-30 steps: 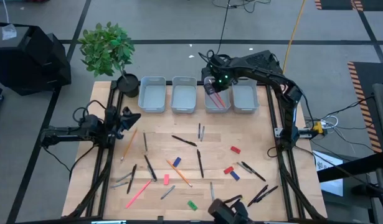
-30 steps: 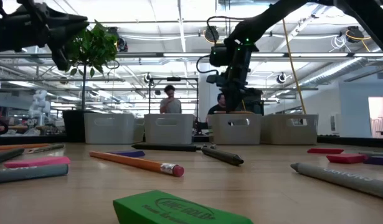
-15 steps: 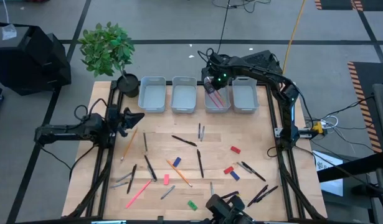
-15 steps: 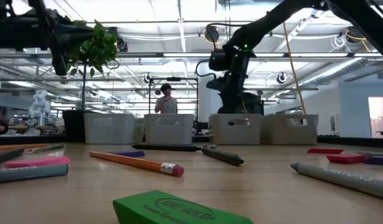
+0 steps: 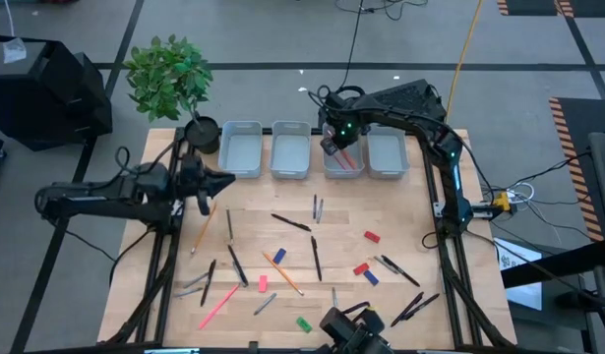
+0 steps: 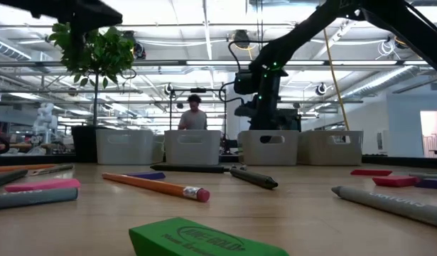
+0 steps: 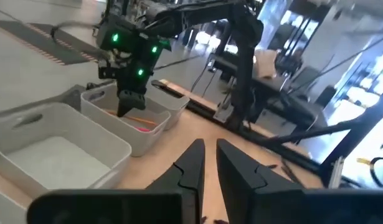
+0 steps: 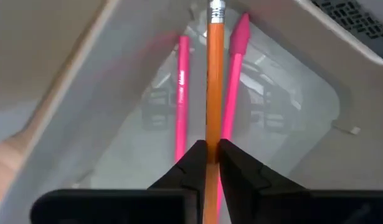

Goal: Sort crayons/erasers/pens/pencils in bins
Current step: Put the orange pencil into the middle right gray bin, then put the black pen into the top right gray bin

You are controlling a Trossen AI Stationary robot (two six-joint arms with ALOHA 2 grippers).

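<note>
Wooden table in a lab hall, person standing well behind it in the low view. Orange pencil sits pinched between the fingers of the right gripper, eraser end pointing into the 3rd of 4 bins, counted from the plant side. 2 pink sticks already lie on that bin's floor, 1 either side of the pencil line. From above, the right gripper hangs over the same bin, near its plant-side wall; the pencil is not released yet.

Risk 1: opening the jaws even this low could let the pencil bounce and end up leaning on the rim or tipping out, since it looks nearly as long as the bin. Risk 2: lowering at an angle could jam the tip against the wall or nudge the light tub against its neighbours.

Bins 1 and 2 look empty; bin 4 does too. Erasers still out on the table: 2 blue, pink, green, 2 red. Several pens and pencils are scattered around them, so most sorting remains.

Left gripper hovers above the plant-side table edge, fingers nearly together with a slim gap, holding nothing. Swinging it in toward the bins now could clash with the right arm.
</note>
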